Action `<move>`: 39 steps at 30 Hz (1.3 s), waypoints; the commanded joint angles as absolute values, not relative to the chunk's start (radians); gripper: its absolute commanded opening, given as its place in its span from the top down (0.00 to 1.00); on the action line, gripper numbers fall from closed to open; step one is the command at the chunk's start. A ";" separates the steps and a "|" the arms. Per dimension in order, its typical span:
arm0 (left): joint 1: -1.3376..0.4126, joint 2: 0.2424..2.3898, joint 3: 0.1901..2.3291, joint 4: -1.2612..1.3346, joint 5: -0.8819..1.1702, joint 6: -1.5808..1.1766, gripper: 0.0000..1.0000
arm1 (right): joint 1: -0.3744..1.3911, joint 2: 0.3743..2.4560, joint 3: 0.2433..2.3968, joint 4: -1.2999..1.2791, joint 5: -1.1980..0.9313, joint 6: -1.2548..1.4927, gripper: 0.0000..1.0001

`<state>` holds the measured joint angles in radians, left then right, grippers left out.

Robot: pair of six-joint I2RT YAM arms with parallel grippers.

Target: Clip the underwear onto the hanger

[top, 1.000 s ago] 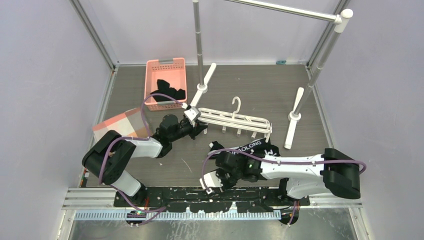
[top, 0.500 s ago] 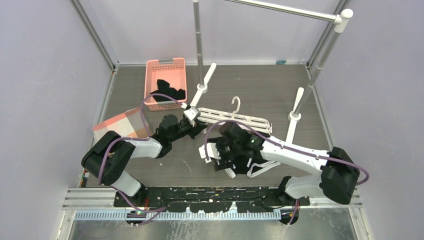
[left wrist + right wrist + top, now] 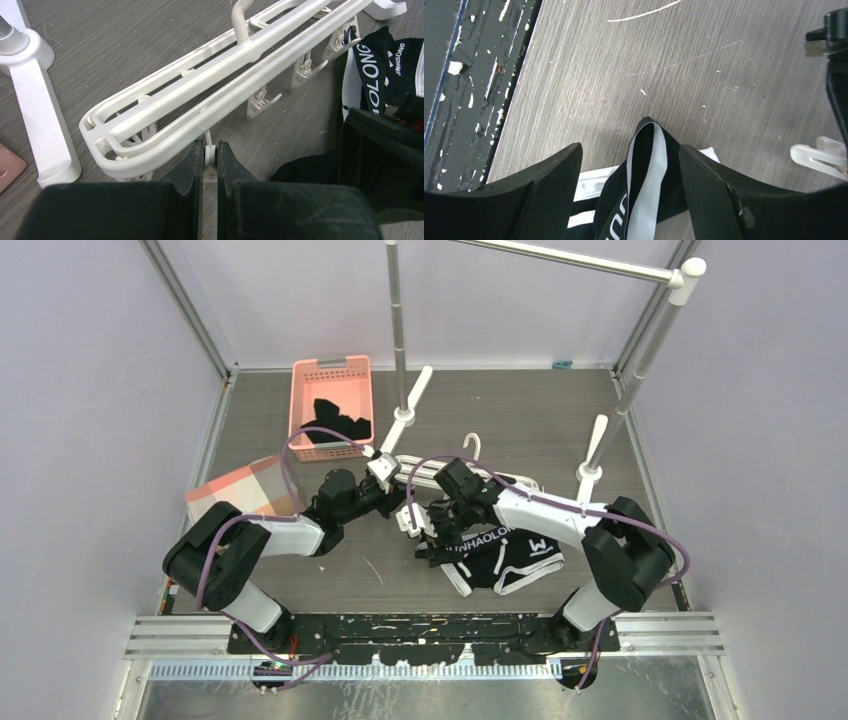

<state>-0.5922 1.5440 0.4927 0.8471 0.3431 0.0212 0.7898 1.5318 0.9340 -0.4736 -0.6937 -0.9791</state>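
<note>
The white hanger (image 3: pixel 424 470) is upright above the table, with its hook (image 3: pixel 470 446) pointing up. My left gripper (image 3: pixel 393 490) is shut on one of its small clips (image 3: pixel 211 160) at the frame's near left corner (image 3: pixel 130 150). The black underwear (image 3: pixel 505 555) lies spread out just in front of the hanger, white waistband lettering up. My right gripper (image 3: pixel 424 530) hovers over its left end, open. In the right wrist view a fold of the waistband (image 3: pixel 644 170) stands between the spread fingers (image 3: pixel 559 175) without being pinched.
A pink basket (image 3: pixel 332 390) holding plain black garments (image 3: pixel 340 423) stands at the back left. The metal rail stand's white feet (image 3: pixel 410 400) (image 3: pixel 590 470) flank the hanger. A pale pink cloth (image 3: pixel 240 490) lies at the left edge.
My right arm swung from the front edge up toward the hanger, leaving the underwear lying in front of it, and its jaws opened. The left gripper stayed on the clip.
</note>
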 commanded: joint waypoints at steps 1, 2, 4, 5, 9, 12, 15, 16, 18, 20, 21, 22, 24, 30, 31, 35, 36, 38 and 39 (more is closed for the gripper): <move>-0.583 1.502 0.495 0.906 0.337 0.048 1.00 | 0.784 1.577 0.988 -0.481 -0.776 -1.022 0.24; -0.584 1.503 0.495 0.905 0.338 0.048 1.00 | 0.784 1.585 0.989 -0.479 -0.773 -1.024 0.25; -0.584 1.503 0.495 0.903 0.338 0.050 1.00 | 0.783 1.598 0.984 -0.473 -0.756 -1.026 0.27; -0.584 1.502 0.495 0.902 0.339 0.052 1.00 | 0.783 1.601 0.978 -0.468 -0.737 -1.026 0.28; -0.584 1.500 0.497 0.897 0.337 0.055 1.00 | 0.777 1.596 0.947 -0.442 -0.712 -1.024 0.30; -0.584 1.500 0.498 0.894 0.338 0.055 1.00 | 0.770 1.592 0.932 -0.432 -0.705 -1.018 0.34; -0.584 1.500 0.498 0.894 0.338 0.057 1.00 | 0.764 1.591 0.919 -0.415 -0.684 -1.009 0.34; -0.584 1.499 0.499 0.892 0.337 0.058 1.00 | 0.761 1.592 0.915 -0.414 -0.680 -1.008 0.34; -0.585 1.498 0.500 0.889 0.338 0.060 1.00 | 0.757 1.594 0.913 -0.413 -0.675 -1.004 0.37; -0.584 1.496 0.500 0.888 0.338 0.060 1.00 | 0.753 1.592 0.909 -0.413 -0.676 -0.998 0.39; -0.584 1.496 0.499 0.888 0.338 0.060 1.00 | 0.754 1.587 0.908 -0.413 -0.677 -0.996 0.40; -0.584 1.496 0.499 0.886 0.338 0.060 1.00 | 0.752 1.585 0.904 -0.410 -0.678 -0.992 0.41; -0.584 1.495 0.500 0.883 0.339 0.060 1.00 | 0.751 1.578 0.897 -0.403 -0.680 -0.984 0.44; -0.584 1.494 0.502 0.881 0.341 0.060 1.00 | 0.748 1.569 0.880 -0.381 -0.676 -0.958 0.54; -0.584 1.493 0.502 0.882 0.341 0.060 1.00 | 0.748 1.568 0.876 -0.375 -0.676 -0.953 0.55; -0.584 1.493 0.502 0.880 0.343 0.060 1.00 | 0.748 1.565 0.867 -0.345 -0.676 -0.930 0.62; -0.584 1.493 0.501 0.880 0.343 0.060 1.00 | 0.748 1.564 0.864 -0.337 -0.676 -0.925 0.64; -0.584 1.493 0.499 0.879 0.343 0.060 1.00 | 0.747 1.561 0.861 -0.325 -0.676 -0.914 0.67; -0.584 1.491 0.500 0.879 0.342 0.060 1.00 | 0.747 1.557 0.857 -0.316 -0.674 -0.909 0.69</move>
<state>-0.5903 1.5364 0.4923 0.8196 0.3435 0.0429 0.7506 1.6016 0.8627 -0.3794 -0.6685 -0.9394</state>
